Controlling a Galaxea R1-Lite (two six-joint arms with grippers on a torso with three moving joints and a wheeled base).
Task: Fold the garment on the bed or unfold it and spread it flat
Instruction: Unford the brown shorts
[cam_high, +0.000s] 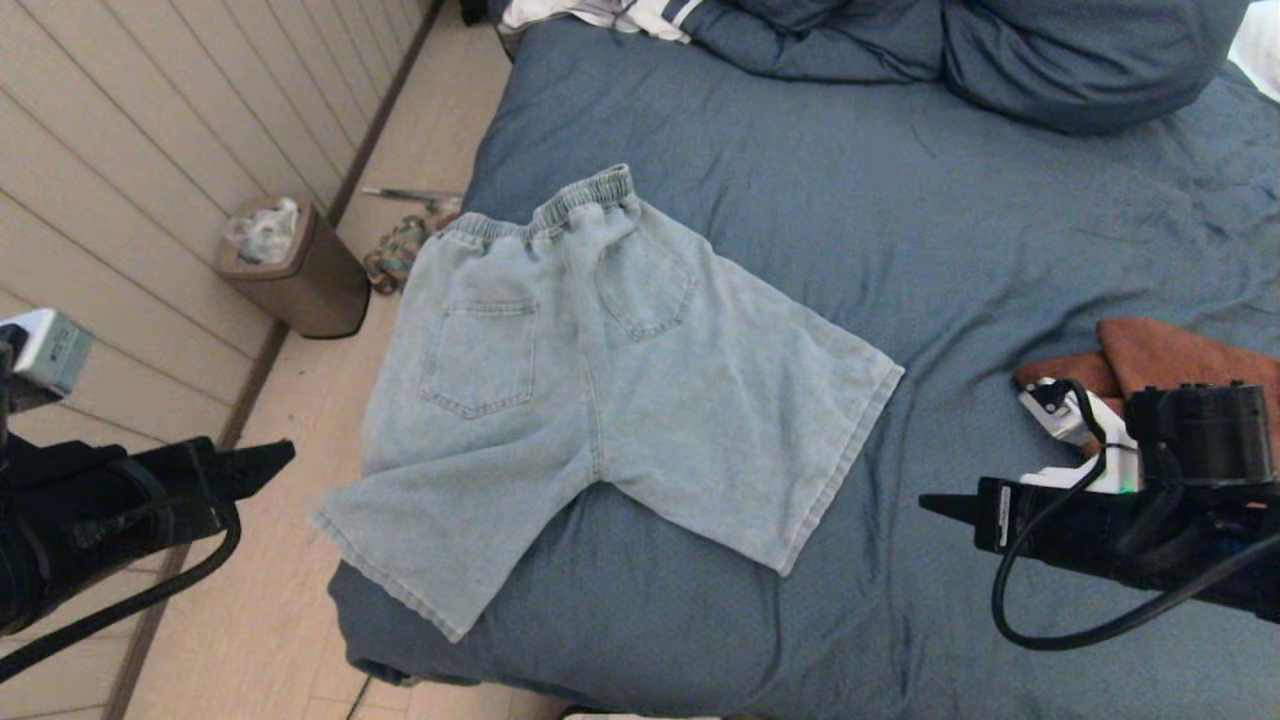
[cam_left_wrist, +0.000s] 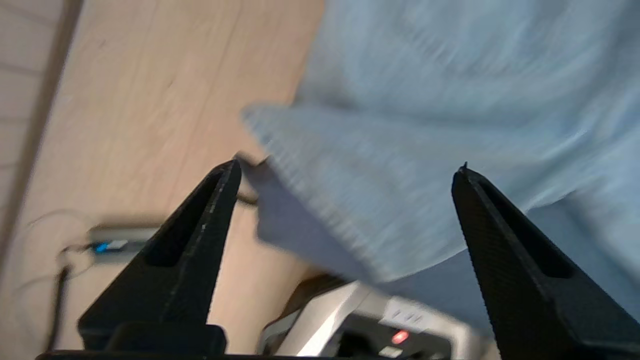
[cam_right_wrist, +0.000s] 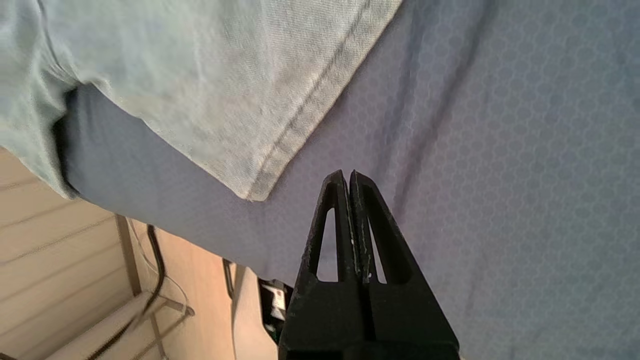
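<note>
The denim shorts (cam_high: 600, 390) lie spread open on the near-left corner of the bed (cam_high: 1000, 250), back pockets up, waistband towards the pillows (cam_high: 1000, 60), and one leg hem hanging just over the bed's edge. The left gripper (cam_high: 262, 460) hovers off that edge, out over the floor just beside the overhanging leg; in its wrist view the fingers (cam_left_wrist: 200, 240) stand wide apart with nothing between them, the hem (cam_left_wrist: 320, 165) of the shorts just ahead. The right gripper (cam_high: 935, 503) sits low over the cover on the other side of the shorts, near the other leg's hem corner (cam_right_wrist: 250, 192), its fingers (cam_right_wrist: 345, 220) pressed together and empty. A rust-brown cloth (cam_high: 1180, 360) lies beyond it.

By the look of it, the spreading is as good as done: the shorts lie flat, both legs fanned. If any step remains, it is tidying that overhanging leg, which calls for the left gripper to close in on the hem, pinch it, and draw it back onto the bed.
</note>
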